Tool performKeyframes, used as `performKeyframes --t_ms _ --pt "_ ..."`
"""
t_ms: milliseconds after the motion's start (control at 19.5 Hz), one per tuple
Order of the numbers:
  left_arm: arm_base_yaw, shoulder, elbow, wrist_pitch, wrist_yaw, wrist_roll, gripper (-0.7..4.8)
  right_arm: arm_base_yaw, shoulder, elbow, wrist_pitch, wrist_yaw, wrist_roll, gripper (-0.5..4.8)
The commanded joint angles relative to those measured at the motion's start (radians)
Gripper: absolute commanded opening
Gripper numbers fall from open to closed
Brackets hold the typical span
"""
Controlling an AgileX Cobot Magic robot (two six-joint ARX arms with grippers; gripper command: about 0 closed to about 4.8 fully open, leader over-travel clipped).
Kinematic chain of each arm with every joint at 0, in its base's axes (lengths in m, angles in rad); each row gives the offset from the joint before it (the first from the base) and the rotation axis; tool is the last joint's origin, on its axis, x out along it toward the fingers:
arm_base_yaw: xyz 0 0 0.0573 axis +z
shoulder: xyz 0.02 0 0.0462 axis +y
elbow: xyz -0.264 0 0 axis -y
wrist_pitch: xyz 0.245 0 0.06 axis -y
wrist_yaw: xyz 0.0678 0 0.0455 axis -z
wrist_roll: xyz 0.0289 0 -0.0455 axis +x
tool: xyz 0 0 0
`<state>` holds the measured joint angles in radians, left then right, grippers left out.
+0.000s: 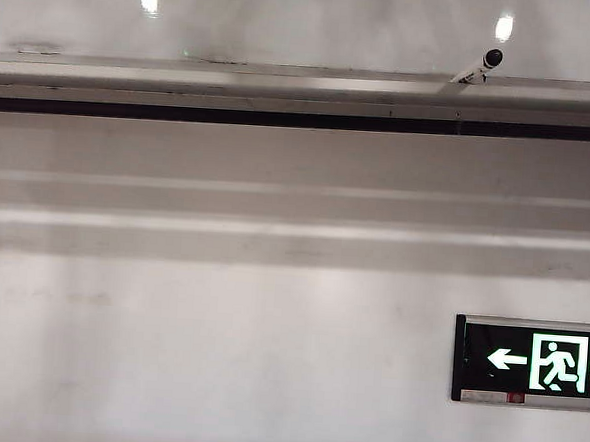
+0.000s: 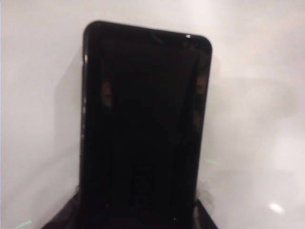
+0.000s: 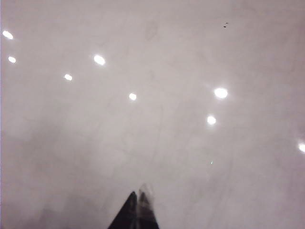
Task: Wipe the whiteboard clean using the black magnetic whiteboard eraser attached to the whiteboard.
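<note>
Left hand clamps black eraser against whiteboard as right hand waits closed.

The left hand (image 2: 138, 217), seen only at its dark finger edges in the left wrist view, grips the black magnetic whiteboard eraser (image 2: 143, 124), which stands lengthwise before the glossy whiteboard (image 2: 257, 119). In the right wrist view the right hand (image 3: 137, 210) has its fingers pressed together, empty, pointing at the whiteboard's reflective face dotted with ceiling lights. The exterior view shows the grey metal ledge (image 1: 283, 90), a marker (image 1: 480, 67) lying on it and a green exit sign (image 1: 532, 363).
</note>
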<state>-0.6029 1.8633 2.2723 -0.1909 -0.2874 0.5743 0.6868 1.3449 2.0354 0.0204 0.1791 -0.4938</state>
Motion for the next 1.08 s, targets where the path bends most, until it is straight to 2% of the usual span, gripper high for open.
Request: performKeyframes --t_ms 51,154,359,410,461,564,718,1077 --pt "0.083 -0.048 0.006 0.077 -0.161 -0.040 1.19 0.002 -0.005 0.003 0.014 -0.002 0.009 0.00" --pt "0.098 -0.082 0.006 0.077 -0.154 -0.097 1.19 0.002 -0.005 0.003 0.014 -0.018 0.031 0.00" --pt "0.073 -0.076 0.006 0.020 0.077 -0.096 1.19 0.002 -0.012 0.003 0.014 -0.024 0.049 0.00" --pt "0.050 -0.063 0.006 0.020 0.079 -0.074 1.19 0.002 -0.015 0.003 0.013 -0.024 0.049 0.00" --pt "0.018 -0.043 0.006 0.020 0.079 -0.008 1.19 0.002 -0.016 0.003 0.013 -0.024 0.050 0.00" --pt "-0.039 -0.019 0.006 0.025 0.091 0.043 1.19 0.002 -0.024 0.003 0.010 -0.024 0.055 0.00" --pt "-0.087 0.026 0.006 0.026 0.101 0.047 1.19 0.002 -0.029 0.003 0.006 -0.024 0.060 0.00" --pt "-0.084 0.118 0.006 0.002 0.109 0.063 1.19 0.002 -0.029 0.003 0.004 -0.025 0.060 0.00"
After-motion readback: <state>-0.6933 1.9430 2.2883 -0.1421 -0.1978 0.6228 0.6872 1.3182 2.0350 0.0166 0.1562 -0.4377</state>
